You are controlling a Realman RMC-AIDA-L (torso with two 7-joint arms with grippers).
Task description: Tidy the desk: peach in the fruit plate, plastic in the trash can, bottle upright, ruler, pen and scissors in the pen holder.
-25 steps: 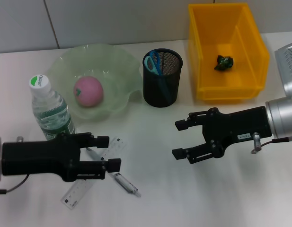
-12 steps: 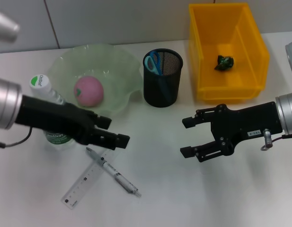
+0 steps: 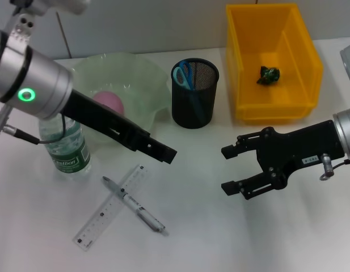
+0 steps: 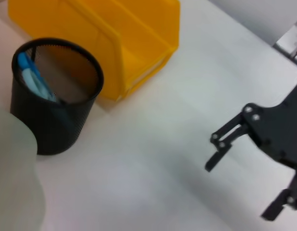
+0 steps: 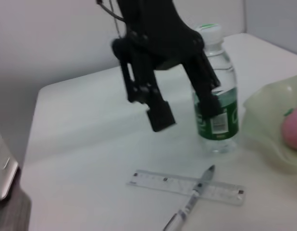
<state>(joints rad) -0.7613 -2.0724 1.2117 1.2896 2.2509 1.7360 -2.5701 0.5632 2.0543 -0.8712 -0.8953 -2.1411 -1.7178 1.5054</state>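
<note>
Ruler (image 3: 110, 207) and pen (image 3: 134, 205) untouched, left gripper (image 3: 163, 153) risen, shifted right

This looks like a robot test station in a lab or office rather than a home. A plain white desk (image 3: 220, 238) stands against a bare pale panelled wall (image 3: 135, 25) with thin seams. Staged props sit on it: a yellow trash can (image 3: 272, 62), a black mesh pen holder (image 3: 194, 93), a clear ruler (image 3: 109, 208) and a pen (image 3: 135, 205). Two silver robot arms reach over the surface.
</note>
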